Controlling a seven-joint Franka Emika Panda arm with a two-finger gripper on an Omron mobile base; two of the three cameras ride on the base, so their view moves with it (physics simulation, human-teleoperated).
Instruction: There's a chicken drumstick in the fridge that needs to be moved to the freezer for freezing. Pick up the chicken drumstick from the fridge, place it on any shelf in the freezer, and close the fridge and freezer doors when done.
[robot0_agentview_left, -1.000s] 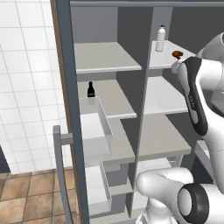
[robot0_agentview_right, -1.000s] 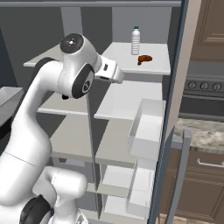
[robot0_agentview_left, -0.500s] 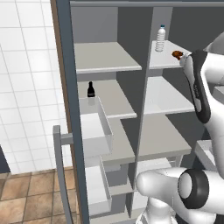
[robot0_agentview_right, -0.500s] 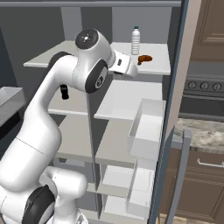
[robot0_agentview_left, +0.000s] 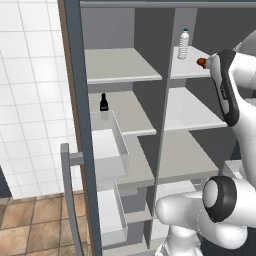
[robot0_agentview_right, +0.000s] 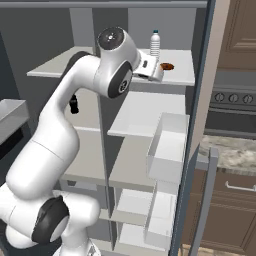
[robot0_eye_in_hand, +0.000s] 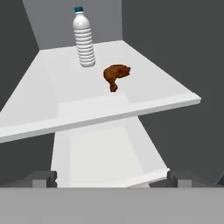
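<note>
Since a second ago the arm (robot0_agentview_right: 75, 105) has swung its hand up and in toward the fridge's top shelf, and the gripper (robot0_agentview_right: 156, 73) now sits at that shelf's front edge. On the shelf lies the drumstick (robot0_eye_in_hand: 116, 74), a small reddish-brown piece with its thin stub pointing toward the shelf's front; it rests near the middle of the top shelf (robot0_eye_in_hand: 157, 94), just beside an upright water bottle (robot0_eye_in_hand: 84, 40) that stands a little farther back. The gripper's two fingertips are spread wide, apart from the drumstick and holding nothing. In the left base view, the fridge (robot0_agentview_left: 192, 107) is the right-hand section with the water bottle and drumstick on its top shelf, and the freezer (robot0_agentview_left: 120, 107) is the left-hand section, where a small dark bottle (robot0_agentview_left: 104, 102) stands on the second shelf above white bins (robot0_agentview_left: 112, 150). Both doors stand open, the freezer door (robot0_agentview_left: 75, 145) edge-on at left.
</note>
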